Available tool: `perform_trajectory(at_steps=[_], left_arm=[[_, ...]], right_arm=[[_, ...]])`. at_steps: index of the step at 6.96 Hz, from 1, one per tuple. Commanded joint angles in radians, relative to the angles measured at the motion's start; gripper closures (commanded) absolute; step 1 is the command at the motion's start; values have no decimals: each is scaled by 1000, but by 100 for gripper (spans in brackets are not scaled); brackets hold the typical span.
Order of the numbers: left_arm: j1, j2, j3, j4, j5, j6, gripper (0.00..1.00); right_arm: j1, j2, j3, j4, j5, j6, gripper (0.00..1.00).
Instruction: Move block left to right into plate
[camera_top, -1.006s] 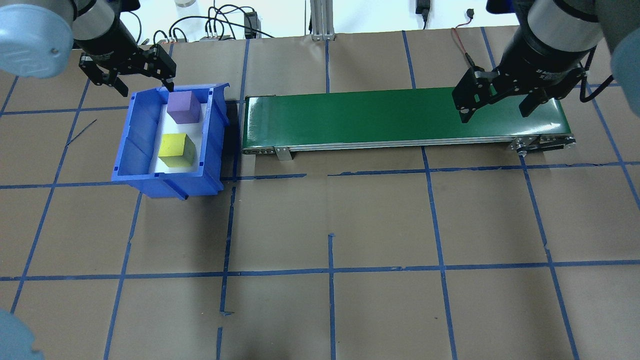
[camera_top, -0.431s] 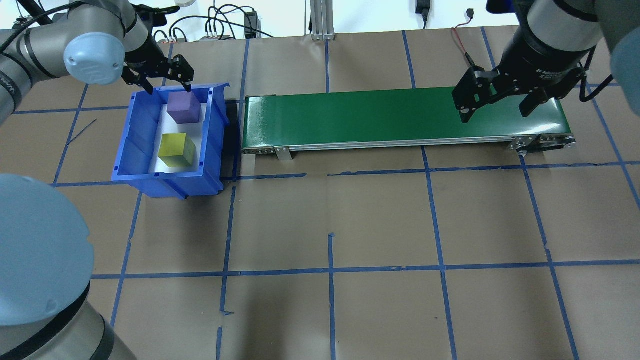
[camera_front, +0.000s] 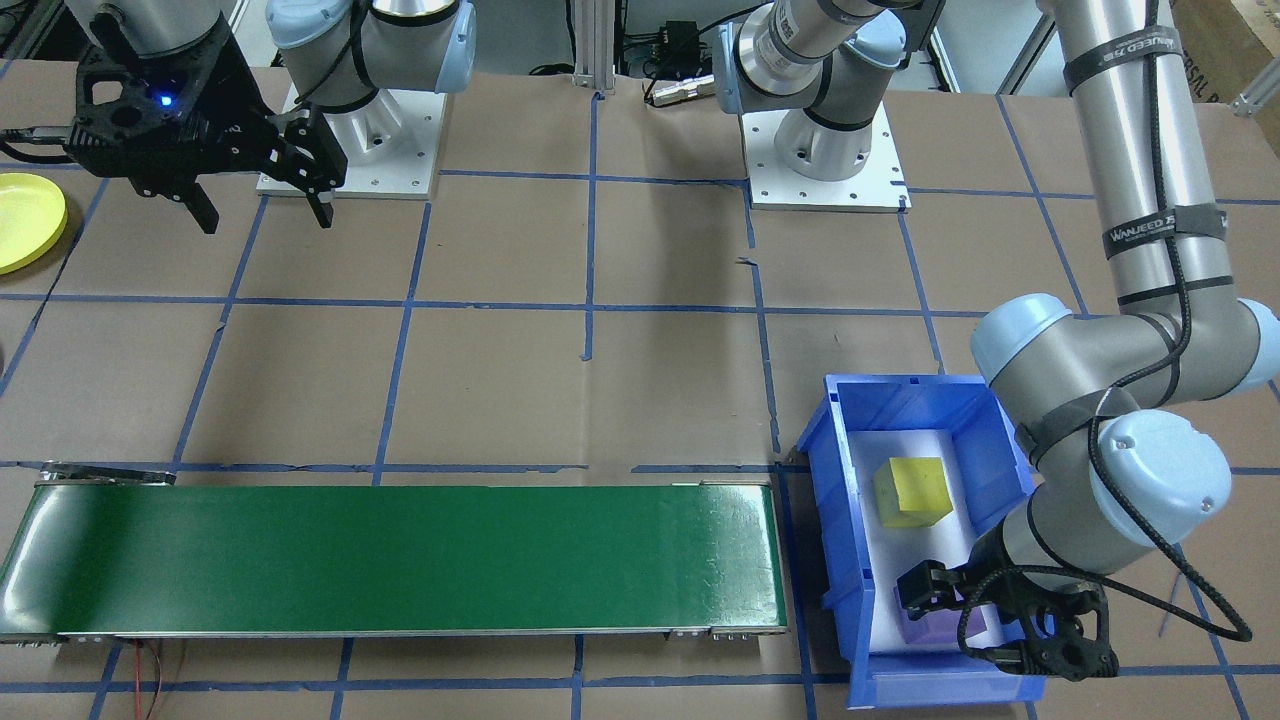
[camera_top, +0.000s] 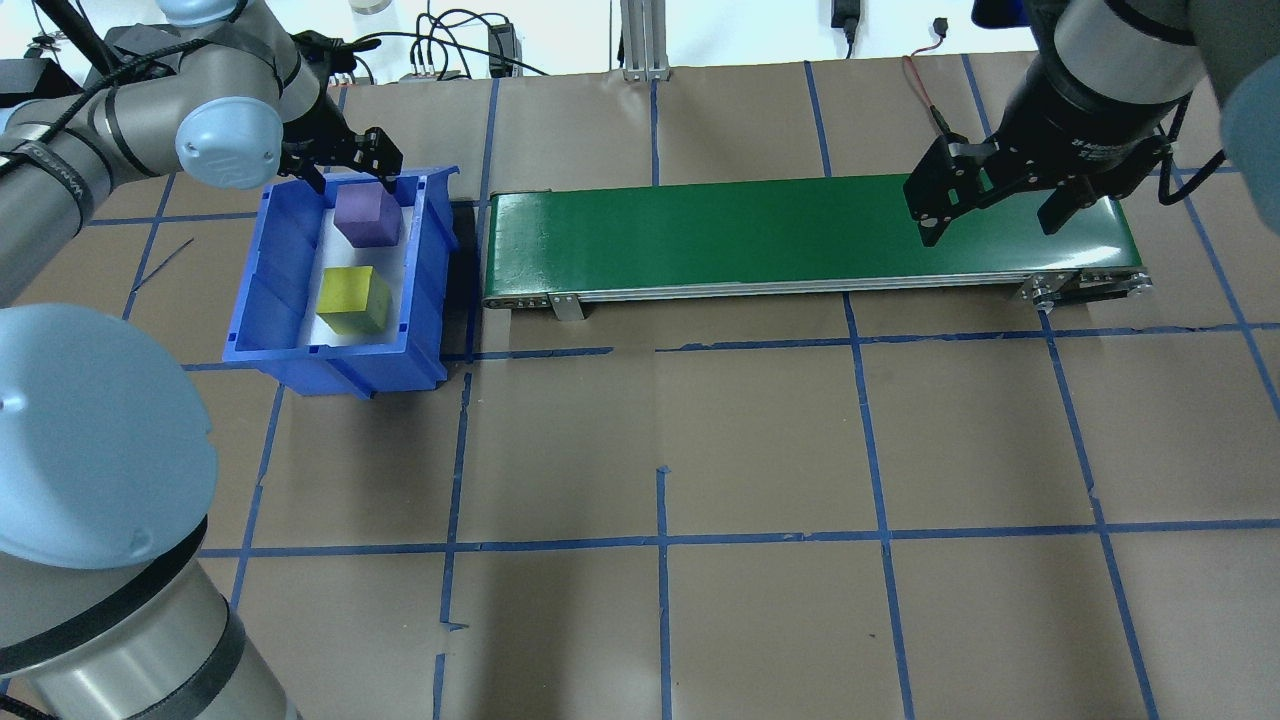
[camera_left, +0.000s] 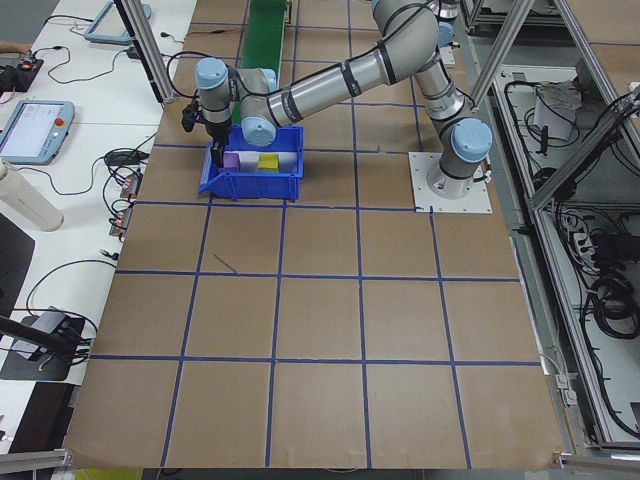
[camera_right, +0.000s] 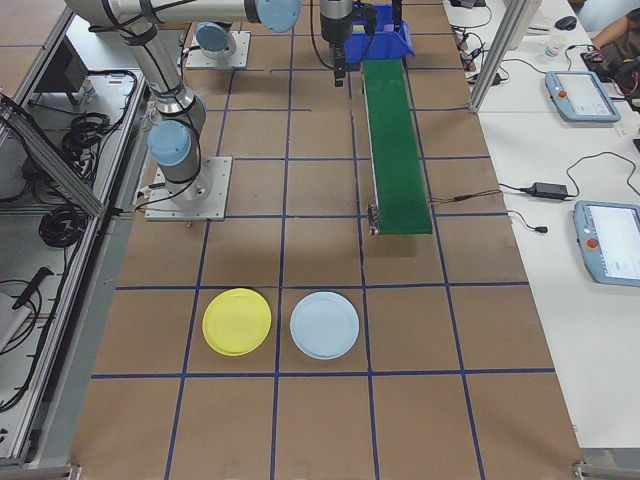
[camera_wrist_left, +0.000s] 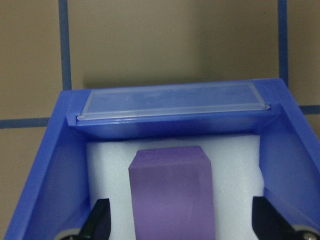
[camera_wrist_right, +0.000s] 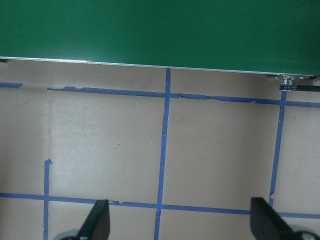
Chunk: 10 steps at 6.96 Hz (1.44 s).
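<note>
A purple block (camera_top: 367, 217) lies at the far end of a blue bin (camera_top: 275, 270), with a yellow block (camera_top: 353, 300) nearer in the same bin. My left gripper (camera_top: 352, 182) hangs open just above the purple block (camera_wrist_left: 172, 195), one finger on each side of it and apart from it. My right gripper (camera_top: 992, 222) is open and holds nothing, high over the table in front of the green conveyor (camera_top: 800, 235). The yellow plate (camera_right: 237, 321) lies on the table beyond the conveyor's right end, also at the left edge of the front view as the plate (camera_front: 25, 220).
A light blue plate (camera_right: 324, 325) sits beside the yellow one. The bin stands right against the conveyor's left end. Cables and an aluminium post line the far table edge. The brown table with blue tape lines is bare in front of the conveyor.
My left arm swung right and lower, bringing its open gripper from the bin's back left corner to straddle the purple block. The right arm and both blocks kept still.
</note>
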Motion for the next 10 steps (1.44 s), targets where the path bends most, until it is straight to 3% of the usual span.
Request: perform_trajectory(at_steps=[1,3,5,6,8,10], left_arm=[[0,-29,-10,16,-1,2,1],[0,-60,-10,18,8,-10,4],[0,-72,-16,50,2,-11,20],[0,-68,-14,51,4,-11,50],[-2,-39,-13,48,8,-7,56],[-2,76,-4,-54,8,-4,55]], right_arm=[[-1,-1,0,0,0,0,0],[-1,0,0,0,0,0,0],[-1,0,0,0,0,0,0],[-1,0,0,0,0,0,0],[-1,0,0,0,-2,0,0],[-2,0,0,0,-6,-2,0]])
